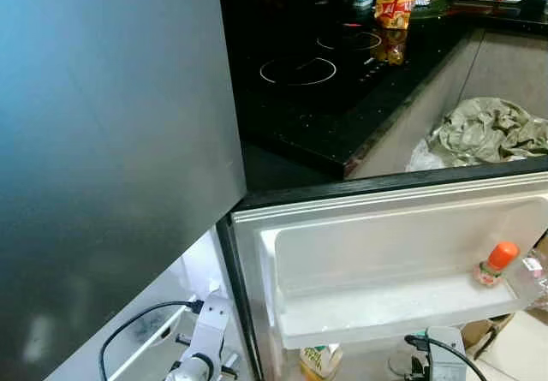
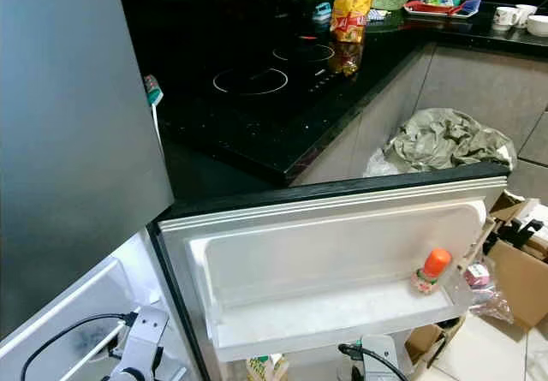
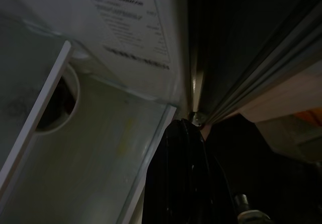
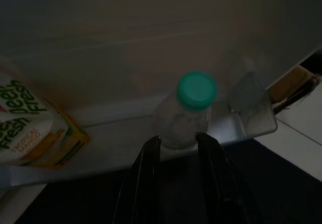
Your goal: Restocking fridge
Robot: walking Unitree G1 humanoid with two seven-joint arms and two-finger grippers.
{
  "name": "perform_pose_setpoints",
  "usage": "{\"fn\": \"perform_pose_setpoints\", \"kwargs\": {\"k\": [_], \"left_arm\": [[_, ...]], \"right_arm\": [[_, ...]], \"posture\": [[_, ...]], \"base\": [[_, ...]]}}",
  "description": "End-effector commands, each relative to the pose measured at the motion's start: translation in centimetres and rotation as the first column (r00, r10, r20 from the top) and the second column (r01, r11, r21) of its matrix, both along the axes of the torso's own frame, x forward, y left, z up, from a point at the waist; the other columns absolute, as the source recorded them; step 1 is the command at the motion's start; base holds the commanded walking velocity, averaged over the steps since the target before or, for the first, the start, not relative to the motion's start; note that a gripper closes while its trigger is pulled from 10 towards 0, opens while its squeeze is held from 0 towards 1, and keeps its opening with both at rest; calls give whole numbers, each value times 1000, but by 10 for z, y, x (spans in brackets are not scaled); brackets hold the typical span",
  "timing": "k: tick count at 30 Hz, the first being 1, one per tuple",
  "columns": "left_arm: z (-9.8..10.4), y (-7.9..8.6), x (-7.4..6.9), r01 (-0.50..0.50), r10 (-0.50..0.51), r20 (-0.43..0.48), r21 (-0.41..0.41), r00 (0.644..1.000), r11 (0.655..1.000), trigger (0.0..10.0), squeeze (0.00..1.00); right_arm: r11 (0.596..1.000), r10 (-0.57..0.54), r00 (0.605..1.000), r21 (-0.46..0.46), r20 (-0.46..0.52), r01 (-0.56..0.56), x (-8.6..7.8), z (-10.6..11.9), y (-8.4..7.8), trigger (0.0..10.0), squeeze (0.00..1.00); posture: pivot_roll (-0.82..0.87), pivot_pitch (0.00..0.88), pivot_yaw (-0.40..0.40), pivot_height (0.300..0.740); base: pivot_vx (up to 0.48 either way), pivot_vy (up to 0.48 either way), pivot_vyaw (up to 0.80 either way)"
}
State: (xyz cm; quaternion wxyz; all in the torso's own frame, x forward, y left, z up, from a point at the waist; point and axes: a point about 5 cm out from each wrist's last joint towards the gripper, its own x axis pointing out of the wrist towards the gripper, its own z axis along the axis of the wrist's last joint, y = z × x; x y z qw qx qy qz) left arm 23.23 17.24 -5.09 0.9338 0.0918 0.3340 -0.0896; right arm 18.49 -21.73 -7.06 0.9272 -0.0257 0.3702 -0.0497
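Down low, the right gripper (image 4: 177, 141) holds its two fingers slightly apart with nothing between them; a bottle (image 4: 182, 114) with a green cap stands just beyond its tips on the lower door shelf (image 4: 110, 148). Beside the bottle, off toward the gripper's left, sits a mango juice carton (image 4: 35, 128). Above it, the upper door shelf (image 1: 385, 308) carries an orange-capped bottle (image 1: 497, 263). The left gripper (image 3: 183, 148) sits by the fridge's hinge edge; I cannot tell how far it is open.
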Motion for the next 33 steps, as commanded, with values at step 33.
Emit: {"fn": "perform_pose_setpoints", "kwargs": {"k": [33], "left_arm": [[-11,15,-21,-133,131,-50,-52,990,990,10000,0]], "right_arm": [[984,167,982,77,-92,-160,-6,-8,14,10000,0]], "posture": [[-47,26,9,726]], "base": [[0,0,0]]}}
